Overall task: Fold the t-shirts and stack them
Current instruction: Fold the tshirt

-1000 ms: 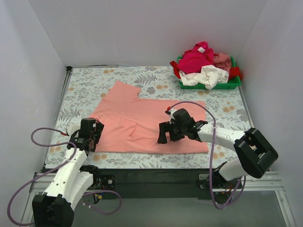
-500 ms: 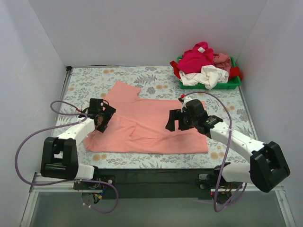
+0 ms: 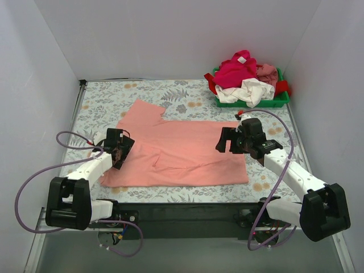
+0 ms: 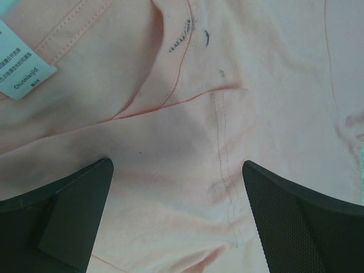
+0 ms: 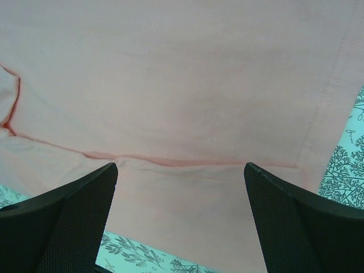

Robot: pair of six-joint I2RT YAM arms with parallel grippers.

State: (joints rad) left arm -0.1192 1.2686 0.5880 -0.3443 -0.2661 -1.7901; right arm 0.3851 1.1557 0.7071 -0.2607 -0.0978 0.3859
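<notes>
A salmon-pink t-shirt (image 3: 182, 151) lies flat on the flowered table, partly folded, one sleeve reaching toward the back left. My left gripper (image 3: 118, 152) is open over its left part, near the collar; the left wrist view shows the collar seam and a white label (image 4: 23, 71) to the upper left of my spread fingers (image 4: 68, 210). My right gripper (image 3: 230, 141) is open over the shirt's right part; the right wrist view shows a fold line in the shirt (image 5: 187, 102) between wide fingers (image 5: 296, 216). The other t-shirts (image 3: 244, 77), magenta, white, red and dusty pink, are heaped in the green tray.
The green tray (image 3: 280, 102) stands at the back right corner. White walls close in the table on three sides. The flowered cloth (image 3: 108, 99) shows around the shirt, also in the right wrist view (image 5: 347, 170).
My right gripper has moved right and back across the shirt. My left gripper moved forward to the shirt's left part, then slightly back toward me. The shirt lies about as flat as before.
</notes>
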